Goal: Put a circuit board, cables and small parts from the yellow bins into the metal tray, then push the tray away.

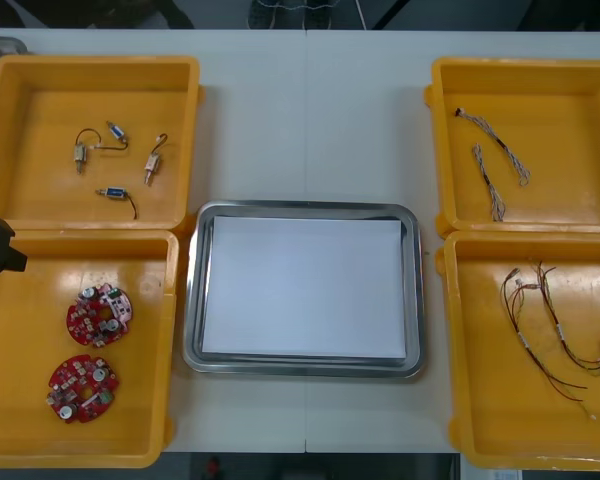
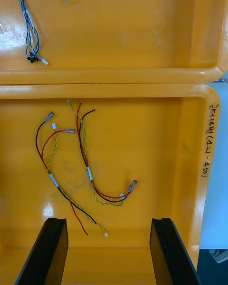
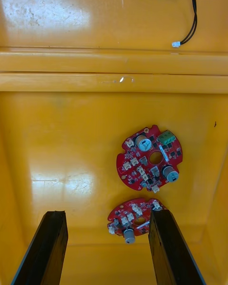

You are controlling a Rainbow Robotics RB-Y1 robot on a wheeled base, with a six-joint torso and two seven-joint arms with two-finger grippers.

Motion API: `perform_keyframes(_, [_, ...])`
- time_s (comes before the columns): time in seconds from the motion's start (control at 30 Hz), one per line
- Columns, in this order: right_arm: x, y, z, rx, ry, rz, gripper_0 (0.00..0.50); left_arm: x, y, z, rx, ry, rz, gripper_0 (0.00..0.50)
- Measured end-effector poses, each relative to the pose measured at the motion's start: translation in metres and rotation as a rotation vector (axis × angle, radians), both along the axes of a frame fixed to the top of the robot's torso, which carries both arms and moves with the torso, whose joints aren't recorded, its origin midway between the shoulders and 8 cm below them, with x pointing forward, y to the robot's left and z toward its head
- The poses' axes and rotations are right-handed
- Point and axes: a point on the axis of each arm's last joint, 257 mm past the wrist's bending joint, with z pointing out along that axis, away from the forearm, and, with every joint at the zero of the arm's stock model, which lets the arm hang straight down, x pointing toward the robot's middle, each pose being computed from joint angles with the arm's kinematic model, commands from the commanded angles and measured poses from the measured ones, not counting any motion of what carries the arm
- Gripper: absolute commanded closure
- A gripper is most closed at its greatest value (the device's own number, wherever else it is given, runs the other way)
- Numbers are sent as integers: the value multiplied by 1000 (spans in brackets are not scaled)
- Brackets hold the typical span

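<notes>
- Table (image 1: 305,120): light top; the metal tray (image 1: 192,300), white inside, sits at its middle, with two yellow bins on each side.
- Left side: two round red circuit boards (image 1: 99,315) lie apart in the near left bin (image 1: 20,400); small metal parts (image 1: 153,165) with black leads lie scattered in the far left bin (image 1: 40,200).
- Right side: blue and white cables (image 1: 488,185) lie in the far right bin (image 1: 570,190); red, yellow and black cables (image 1: 555,335) lie tangled in the near right bin (image 1: 490,420).
- Left arm: the left gripper (image 3: 107,251) hangs over the near left bin, jaws wide and holding nothing. One board is seen between the fingertips, close to one finger; the other lies beyond them.
- Right arm: the right gripper (image 2: 108,251) hangs over the near right bin, jaws wide and holding nothing. The nearest cable ends are seen between its fingertips.
</notes>
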Motion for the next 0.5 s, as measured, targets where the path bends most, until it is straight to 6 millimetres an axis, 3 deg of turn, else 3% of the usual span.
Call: perform_keyframes(0.5, [0,0,0,0,0,0,0,0,0,0,0,0,0,0])
